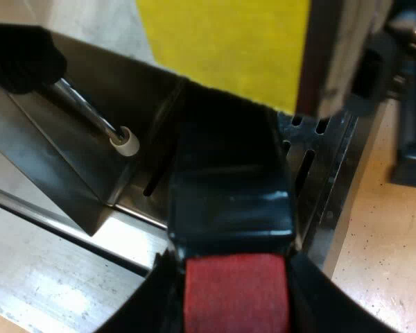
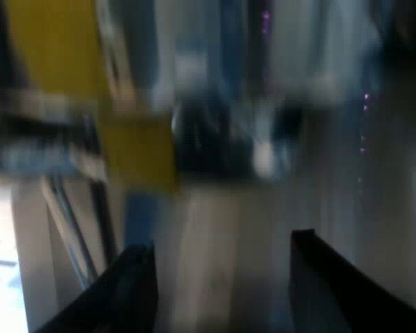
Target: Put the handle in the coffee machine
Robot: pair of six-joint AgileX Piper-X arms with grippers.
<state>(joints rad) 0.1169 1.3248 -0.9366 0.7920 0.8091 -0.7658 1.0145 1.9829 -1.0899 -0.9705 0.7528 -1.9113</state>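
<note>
- The handle [image 1: 229, 187] runs in under the machine's yellow panel [image 1: 229, 48], which hides its far end; its red end [image 1: 236, 291] is cut off by the frame edge.
- The left gripper [image 1: 232, 284] shows just slivers of its fingers [image 1: 319, 302] flanking the red end.
- A black knob [image 1: 17, 59] is cropped at the edge.
- The slotted grille [image 1: 312, 166] is partly covered by the handle.
- A dark shape [image 1: 412, 163] past the grille is too blurred to name.
- Beyond the right gripper [image 2: 222, 277], all is smeared; a yellow patch [image 2: 135, 149] cannot be identified.
</note>
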